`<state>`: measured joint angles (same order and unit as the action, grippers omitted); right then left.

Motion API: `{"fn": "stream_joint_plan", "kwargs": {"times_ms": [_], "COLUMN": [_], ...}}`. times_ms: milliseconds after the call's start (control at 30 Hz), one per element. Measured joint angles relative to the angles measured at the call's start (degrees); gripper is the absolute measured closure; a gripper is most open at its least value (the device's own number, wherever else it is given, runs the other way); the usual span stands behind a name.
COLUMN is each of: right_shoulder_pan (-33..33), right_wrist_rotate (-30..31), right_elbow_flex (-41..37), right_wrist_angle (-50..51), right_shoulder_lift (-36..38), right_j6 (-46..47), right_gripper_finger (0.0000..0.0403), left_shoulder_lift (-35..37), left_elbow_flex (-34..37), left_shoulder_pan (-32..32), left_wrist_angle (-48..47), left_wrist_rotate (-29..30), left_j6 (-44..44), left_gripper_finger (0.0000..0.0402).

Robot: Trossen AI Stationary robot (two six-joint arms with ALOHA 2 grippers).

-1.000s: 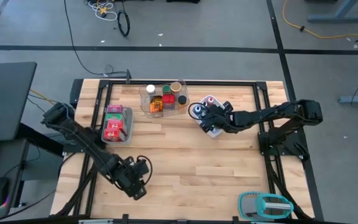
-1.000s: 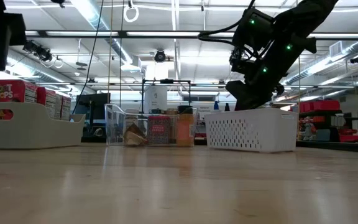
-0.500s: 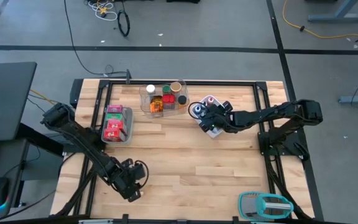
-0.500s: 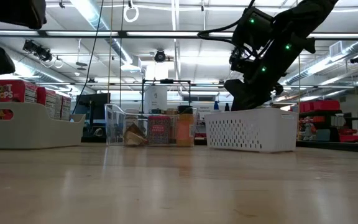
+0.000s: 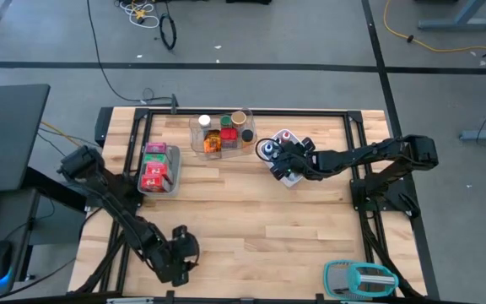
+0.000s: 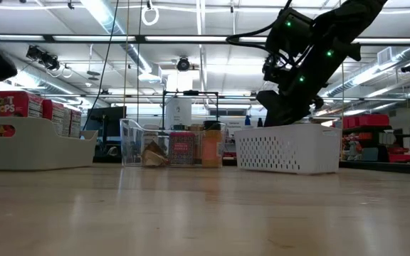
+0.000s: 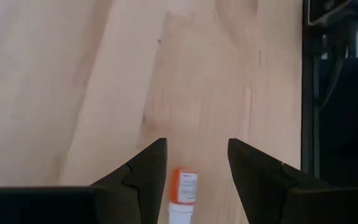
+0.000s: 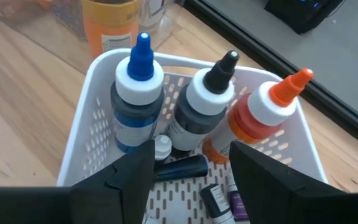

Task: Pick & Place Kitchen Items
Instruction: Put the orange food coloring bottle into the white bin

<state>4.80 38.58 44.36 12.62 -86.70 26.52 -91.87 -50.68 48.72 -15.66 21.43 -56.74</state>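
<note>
My left gripper (image 5: 180, 253) hangs open low over the near left of the table. A small white vial with an orange label (image 7: 182, 190) lies lengthwise between its fingers, which stand on either side of it with a gap. My right gripper (image 5: 281, 159) hovers open over the white mesh basket (image 8: 98, 62) at the far right. Standing in the basket are a blue-capped bottle (image 8: 138, 93), a black-capped one (image 8: 207, 93) and an orange-capped one (image 8: 266, 106). A tiny white-capped vial (image 8: 162, 148) and a dark tube (image 8: 179, 167) lie below the right gripper's fingers.
A clear tray (image 5: 220, 133) with jars and an orange packet stands at the far middle. A grey bin (image 5: 159, 167) with red boxes is at the far left. A teal-and-grey gadget (image 5: 361, 279) lies at the near right corner. Bare wood lies across the middle.
My left gripper has moved toward the table's near edge, sinking and rolling as it went. My right gripper has stayed over the basket.
</note>
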Motion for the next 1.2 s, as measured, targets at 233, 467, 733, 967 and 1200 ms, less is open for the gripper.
{"fn": "stream_joint_plan", "kwargs": {"times_ms": [233,467,733,967,1200], "right_shoulder_pan": [0.00,0.00,-0.04,-1.55,-5.28], "right_wrist_rotate": [-0.69,-0.65,-0.65,-0.48,-15.54], "right_elbow_flex": [0.00,0.00,0.00,0.00,-0.02], "right_wrist_angle": [-0.73,-1.58,-3.03,-9.24,-24.02], "right_shoulder_lift": [0.00,0.00,-0.02,-0.02,-0.02], "right_j6": [0.00,-0.02,-2.13,-7.80,-21.72], "right_gripper_finger": [0.0183,0.0183,0.0183,0.0183,0.0183], "left_shoulder_lift": [-4.86,-7.46,-8.33,-8.36,-8.54], "left_elbow_flex": [-0.02,-0.07,-0.24,-0.11,-0.18], "left_shoulder_pan": [0.36,0.42,-0.06,-1.12,-4.10], "left_wrist_angle": [0.24,0.12,-0.27,-0.56,-0.01], "left_wrist_rotate": [-2.41,-8.06,-7.04,-6.48,-0.50], "left_j6": [-0.04,0.95,3.40,2.78,3.88], "left_gripper_finger": [0.0221,0.0221,0.0242,0.0319,0.0317]}}
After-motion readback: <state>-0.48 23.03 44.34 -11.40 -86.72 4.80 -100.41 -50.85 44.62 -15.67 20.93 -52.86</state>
